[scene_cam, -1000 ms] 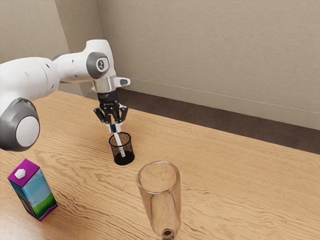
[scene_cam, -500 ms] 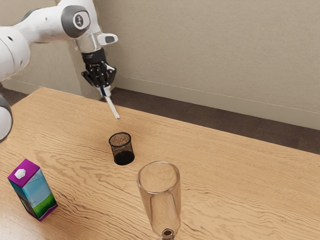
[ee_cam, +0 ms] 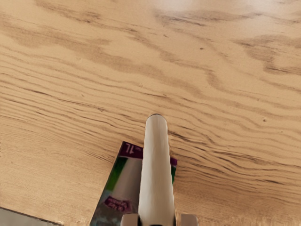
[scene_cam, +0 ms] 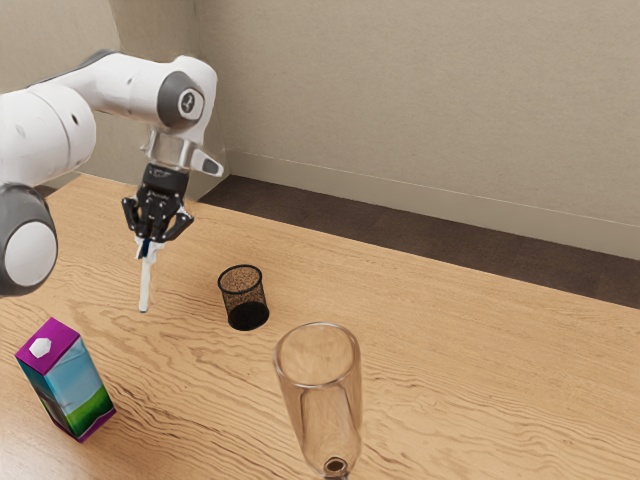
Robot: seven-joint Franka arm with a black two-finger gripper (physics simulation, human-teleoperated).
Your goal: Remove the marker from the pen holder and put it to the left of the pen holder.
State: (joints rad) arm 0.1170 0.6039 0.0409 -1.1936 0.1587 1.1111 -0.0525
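Observation:
In the exterior view my gripper (scene_cam: pixel 149 243) is shut on the marker (scene_cam: pixel 145 285), whose white body hangs down and tilts slightly toward the exterior view's left. It hangs on the exterior view's left side of the black mesh pen holder (scene_cam: pixel 244 296), apart from it. The holder stands upright with nothing in it. In the wrist view the fingertips of my gripper (ee_cam: pixel 159 220) show on both sides of the white marker (ee_cam: pixel 156 174), which points away from the hand above the wood.
A purple-topped carton (scene_cam: pixel 70 385) stands near the exterior view's left edge, and it appears in the wrist view as a carton (ee_cam: pixel 123 188) beside the marker. A tall clear glass (scene_cam: pixel 320 395) stands nearer the camera on the wooden table (scene_cam: pixel 480 390).
The marker, held in my gripper, came up out of the pen holder, then moved toward the exterior view's left and lower. Holder, carton and glass stayed put.

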